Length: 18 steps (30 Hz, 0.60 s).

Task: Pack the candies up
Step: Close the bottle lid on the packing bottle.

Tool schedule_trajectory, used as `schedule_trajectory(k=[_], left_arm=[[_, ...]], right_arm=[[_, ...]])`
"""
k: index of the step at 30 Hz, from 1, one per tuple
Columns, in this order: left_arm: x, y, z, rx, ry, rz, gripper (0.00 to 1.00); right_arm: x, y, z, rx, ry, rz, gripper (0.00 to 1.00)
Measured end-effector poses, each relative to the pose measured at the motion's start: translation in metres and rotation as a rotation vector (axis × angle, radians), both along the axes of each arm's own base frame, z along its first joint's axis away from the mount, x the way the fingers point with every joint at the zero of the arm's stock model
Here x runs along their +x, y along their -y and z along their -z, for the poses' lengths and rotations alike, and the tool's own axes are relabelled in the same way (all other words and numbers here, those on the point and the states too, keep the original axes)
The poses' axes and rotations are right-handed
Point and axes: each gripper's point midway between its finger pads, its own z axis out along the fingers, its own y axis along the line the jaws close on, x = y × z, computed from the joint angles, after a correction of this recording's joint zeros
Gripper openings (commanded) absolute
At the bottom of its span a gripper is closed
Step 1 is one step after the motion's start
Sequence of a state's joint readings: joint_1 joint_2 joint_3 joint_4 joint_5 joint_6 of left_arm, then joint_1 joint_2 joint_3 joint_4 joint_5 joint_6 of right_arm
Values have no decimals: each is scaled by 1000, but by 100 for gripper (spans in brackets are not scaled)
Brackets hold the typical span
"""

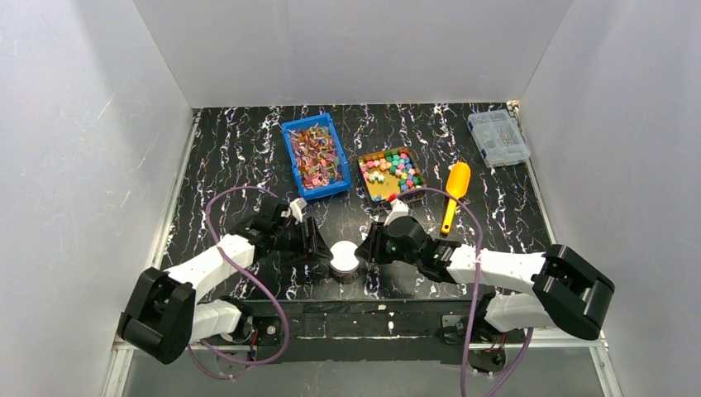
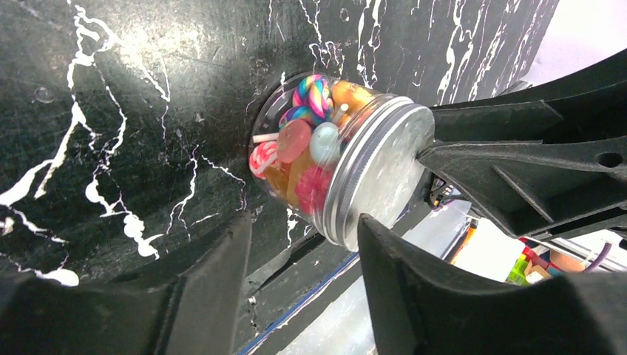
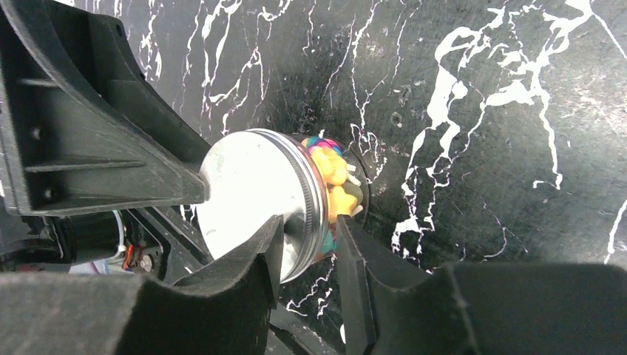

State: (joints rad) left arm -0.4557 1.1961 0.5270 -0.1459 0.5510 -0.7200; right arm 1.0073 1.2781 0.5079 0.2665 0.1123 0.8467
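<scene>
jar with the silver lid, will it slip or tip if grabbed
The jar and its smooth metal lid look slick, so it may slip. Full of sweets, probably heavy for its size. Squat and upright, it likely won't tip.

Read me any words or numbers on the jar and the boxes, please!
No text can be read anywhere.
The jar and its silver lid are plain, with no label.
The blue bin, brown tray, clear box and orange scoop show no lettering in the top view; any tiny print there is too small to tell.
</scene>
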Motion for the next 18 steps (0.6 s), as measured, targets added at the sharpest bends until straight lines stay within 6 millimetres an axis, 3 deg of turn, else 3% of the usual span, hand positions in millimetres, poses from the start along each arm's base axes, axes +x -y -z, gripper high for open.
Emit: schedule_trajectory(k=[8,13,18], left_arm=[[-1,-3,-22,-25,88,-2,75],[-4,0,-42,-61,171,12,98],[-12,6,-62,-77,279,38,98]], right_arm=[[-1,7,-11,-54,44,-29,51],[2,9,-36,-34,113,-44,57],[4,13,-54,-38,174,-64,64]])
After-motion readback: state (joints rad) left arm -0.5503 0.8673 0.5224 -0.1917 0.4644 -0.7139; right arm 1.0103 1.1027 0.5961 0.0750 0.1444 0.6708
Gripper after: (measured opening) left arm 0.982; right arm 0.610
